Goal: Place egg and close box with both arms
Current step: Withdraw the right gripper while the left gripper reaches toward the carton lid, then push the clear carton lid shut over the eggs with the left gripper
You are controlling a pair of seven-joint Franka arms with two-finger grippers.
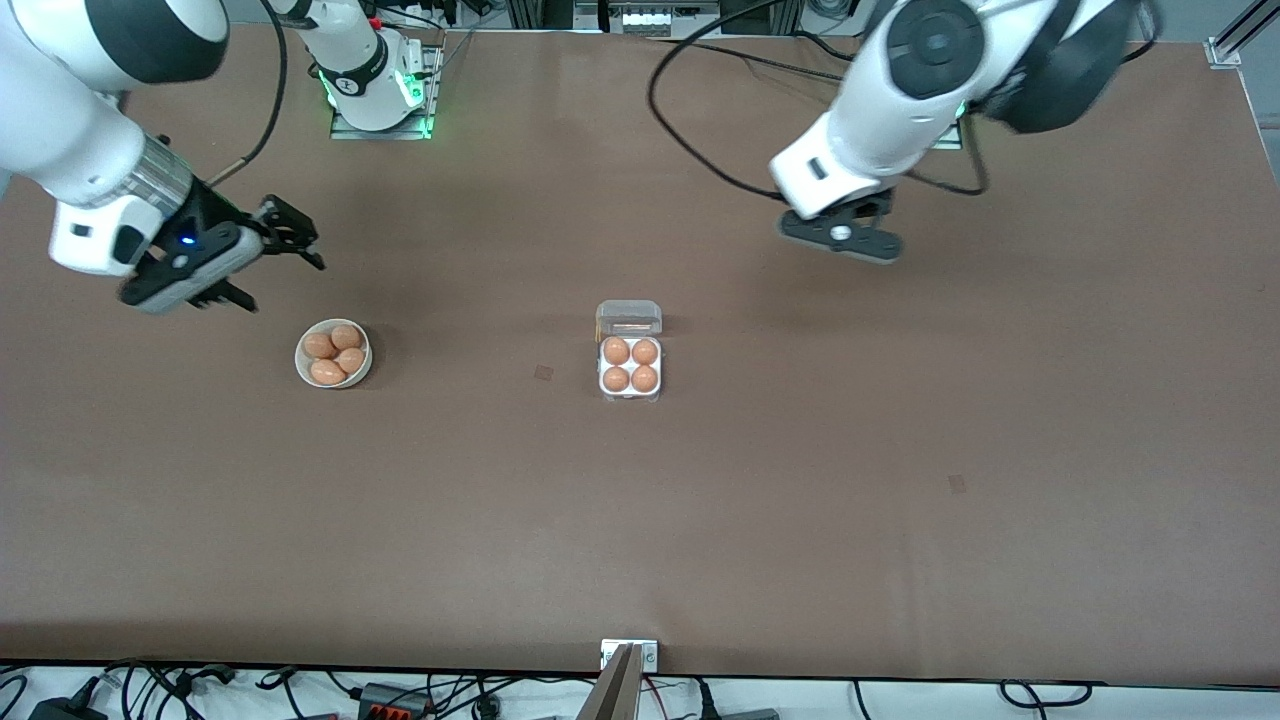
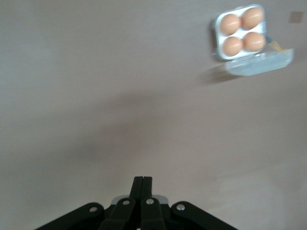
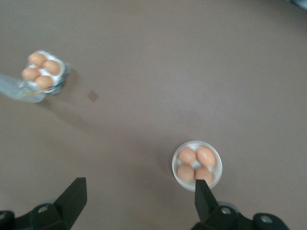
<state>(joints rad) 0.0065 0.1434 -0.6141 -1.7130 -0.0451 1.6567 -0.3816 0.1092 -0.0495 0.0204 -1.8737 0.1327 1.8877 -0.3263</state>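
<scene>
Right now the box [image 1: 630, 365] sits near the middle of the brown table [image 1: 800, 500], its clear lid [image 1: 629, 318] swung back on the edge farther from the front camera, and all four cells hold a brown egg [image 1: 616, 351]. Over toward the right arm's end of the table there's a round white bowl [image 1: 333, 354] with four more eggs in it, well apart from the box. The right claw [image 1: 262, 262] hangs in the air over bare table just beside the bowl, fingers [image 3: 74, 195] spread wide and holding nothing; its wrist view looks down on the bowl [image 3: 197, 165] and, farther off, the box [image 3: 43, 72]. The left claw [image 1: 848, 238] hovers over bare table toward the left arm's end, and its two fingers [image 2: 137, 191] are pressed together, empty. From that wrist the box [image 2: 242, 31] shows with the lid [image 2: 259, 64] lying open alongside it.
</scene>
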